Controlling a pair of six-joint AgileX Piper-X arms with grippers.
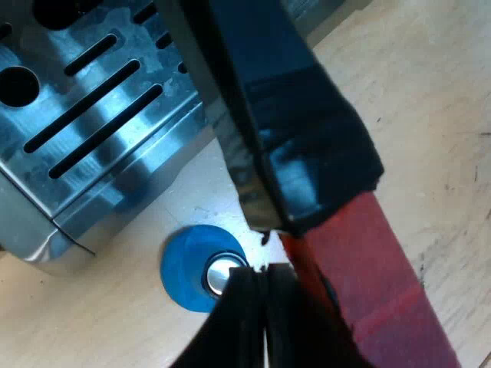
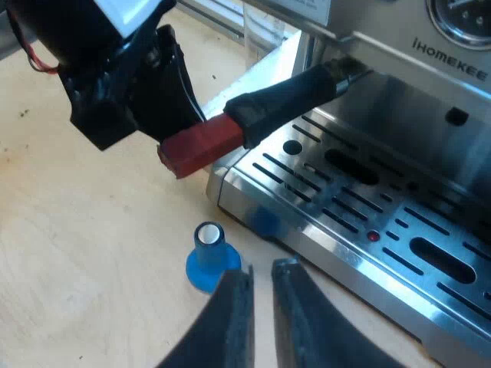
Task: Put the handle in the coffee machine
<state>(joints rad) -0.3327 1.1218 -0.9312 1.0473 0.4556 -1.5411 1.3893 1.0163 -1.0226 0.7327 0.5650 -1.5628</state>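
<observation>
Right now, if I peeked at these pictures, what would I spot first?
The dark handle with its bright red end jumps out. It reaches up under the front of the espresso machine, with my left gripper right at the red end. Next comes the blue tamper, standing upright on the wooden table beside the shiny drip tray, just past my right gripper.

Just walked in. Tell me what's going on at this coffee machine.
The left tool is at the red end of the dark handle, whose other end reaches up under the espresso machine at its front. Whether it is locked in yet can't be told. The right tool hangs open and empty over the table, near a blue tamper standing beside the drip tray.
</observation>
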